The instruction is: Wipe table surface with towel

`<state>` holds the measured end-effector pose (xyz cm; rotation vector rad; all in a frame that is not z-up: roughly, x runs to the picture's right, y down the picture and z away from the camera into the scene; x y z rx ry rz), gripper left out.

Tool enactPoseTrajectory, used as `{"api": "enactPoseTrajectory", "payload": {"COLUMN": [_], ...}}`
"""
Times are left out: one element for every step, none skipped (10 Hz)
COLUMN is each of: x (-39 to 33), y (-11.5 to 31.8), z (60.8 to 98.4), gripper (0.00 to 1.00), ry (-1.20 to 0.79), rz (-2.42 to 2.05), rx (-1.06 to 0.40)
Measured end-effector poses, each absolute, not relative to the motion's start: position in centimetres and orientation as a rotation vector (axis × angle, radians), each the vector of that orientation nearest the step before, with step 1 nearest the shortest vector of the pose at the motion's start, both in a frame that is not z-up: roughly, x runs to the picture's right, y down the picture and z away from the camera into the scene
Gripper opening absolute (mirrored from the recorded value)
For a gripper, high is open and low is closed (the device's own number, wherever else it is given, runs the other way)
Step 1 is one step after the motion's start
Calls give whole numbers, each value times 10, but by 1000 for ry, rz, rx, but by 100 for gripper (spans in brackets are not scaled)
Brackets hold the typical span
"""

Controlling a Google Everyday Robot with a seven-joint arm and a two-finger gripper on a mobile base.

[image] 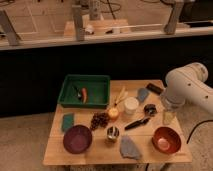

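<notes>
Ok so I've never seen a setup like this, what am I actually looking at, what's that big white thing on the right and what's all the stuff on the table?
This is one picture from a single camera, looking down at a small wooden table from the front. The big white shape on the right is a robot arm. Its gripper, the claw at the arm's end, hangs over the right edge of the table, just behind the orange bowl. It is open and isn't holding anything.

On the table are a green tray at the back left, a green sponge, a purple bowl, grapes, a small metal cup and a white cup. The grey cloth near the front edge is probably the towel meant for wiping, and nothing is touching it.
</notes>
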<state>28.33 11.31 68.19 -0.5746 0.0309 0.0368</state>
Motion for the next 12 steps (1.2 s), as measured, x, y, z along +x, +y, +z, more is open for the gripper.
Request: {"api": "enactPoseTrajectory", "payload": {"x": [275,261,250,237,225,217,210,207,207,205,200,190], "y": [120,131,144,166,186,205,218,222,222,221,222,226], "z": [677,669,660,645,631,617,607,605,605,605,604,602], "gripper": [80,80,80,80,80,80,80,80,80,80,80,80], "ry": [5,-23,-46,-79,-111,-139,-163,-170,-170,-175,-214,-286], "rz": [18,-6,-25,-46,-67,-93,-117,-124,-124,-130,-153,-191], "rx": [-582,-589,-594,-594,-594,-600,-607,-609,-609,-609,-611,-623]}}
